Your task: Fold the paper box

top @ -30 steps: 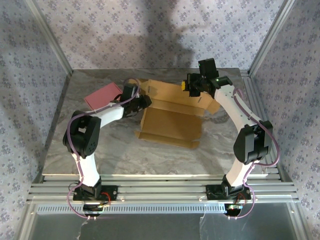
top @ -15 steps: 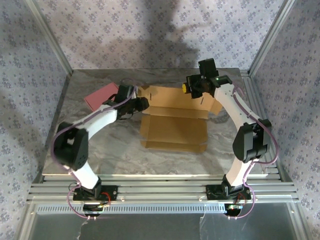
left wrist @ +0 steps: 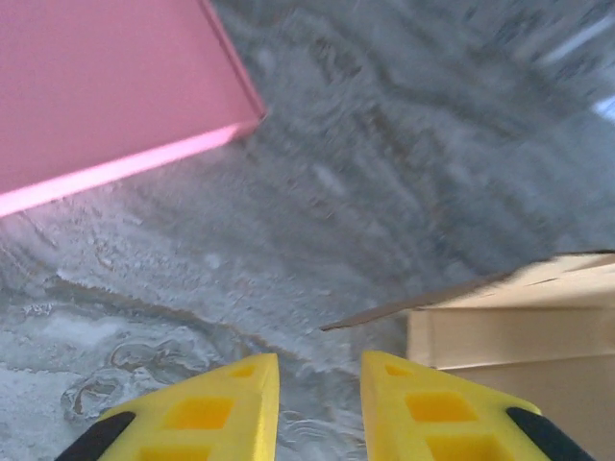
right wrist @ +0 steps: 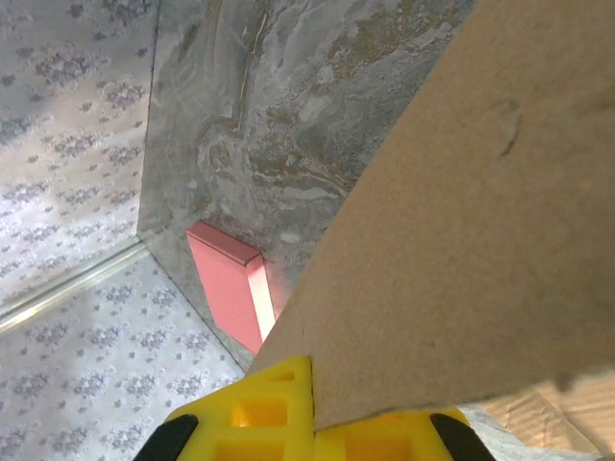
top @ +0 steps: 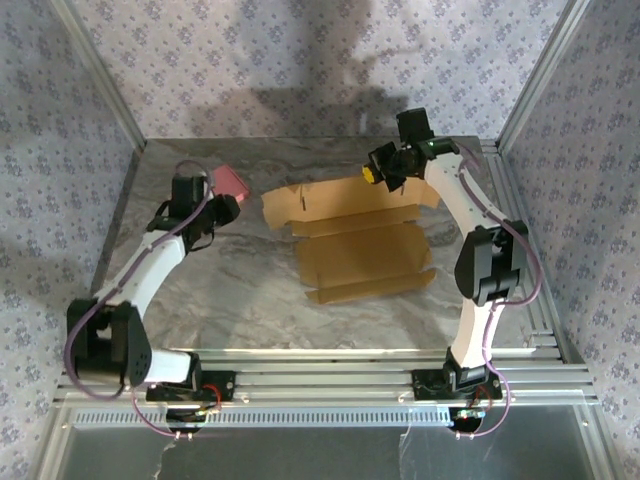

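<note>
The paper box [top: 362,248] is a brown creased cardboard sheet lying mid-table with its rear flap raised. My right gripper [top: 376,174] is shut on that rear flap; in the right wrist view the cardboard [right wrist: 461,221] is pinched between the yellow fingers [right wrist: 279,413]. My left gripper [top: 226,208] hovers left of the box, apart from it. In the left wrist view its yellow fingers [left wrist: 231,408] stand open over bare marble, with a box corner [left wrist: 519,322] just to the right.
A pink flat box [top: 232,180] lies at the back left, right beside my left gripper, and appears as the pink box [left wrist: 106,86] and pink box [right wrist: 231,283] in the wrist views. Aluminium frame posts and patterned walls enclose the marble table [top: 220,300].
My left arm has swung left, away from the box's left flap and toward the pink box. The box has shifted and turned slightly, while my right gripper kept its hold on the rear flap.
</note>
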{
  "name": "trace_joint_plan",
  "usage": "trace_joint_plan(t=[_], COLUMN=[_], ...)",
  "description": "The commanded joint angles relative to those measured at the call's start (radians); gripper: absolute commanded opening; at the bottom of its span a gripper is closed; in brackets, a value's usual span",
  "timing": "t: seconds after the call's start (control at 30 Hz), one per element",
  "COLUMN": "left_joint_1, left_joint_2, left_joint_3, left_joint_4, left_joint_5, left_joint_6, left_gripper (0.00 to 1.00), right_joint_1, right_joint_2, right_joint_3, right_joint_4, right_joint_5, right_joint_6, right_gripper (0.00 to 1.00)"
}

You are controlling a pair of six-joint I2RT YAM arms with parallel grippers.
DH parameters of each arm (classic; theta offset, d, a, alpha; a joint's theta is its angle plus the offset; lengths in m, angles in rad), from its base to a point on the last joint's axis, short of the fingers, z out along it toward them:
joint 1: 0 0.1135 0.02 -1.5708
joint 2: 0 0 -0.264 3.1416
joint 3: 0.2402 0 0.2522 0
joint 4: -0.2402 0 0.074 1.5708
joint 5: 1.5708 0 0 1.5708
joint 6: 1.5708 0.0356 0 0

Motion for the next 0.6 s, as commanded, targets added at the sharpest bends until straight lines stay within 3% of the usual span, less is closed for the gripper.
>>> trace_joint_plan(t=[0.0,0.4,0.57], left_joint_1=[0.003,-0.039,-0.061], left_joint_2=[0.076,0.294,0.358], left_joint_3=[0.031,0.123,0.152], left_joint_4=[0.014,0.09,0.139], left_joint_5=[0.045,0.058,0.119], left_joint_6=[0.053,0.112,0.152], left_gripper=[0.26,0.28,0.3], right_joint_1=[-0.016,-0.032,-0.03], right_joint_2=[0.04,0.09,0.106], right_joint_3=[0.037,0.078,0.101], right_joint_4=[-0.058,-0.085,-0.104], right_joint_5=[-0.043,-0.084,-0.08], right_joint_6=[-0.12,-0.178,-0.175], right_gripper=[0.0,0.0,0.0])
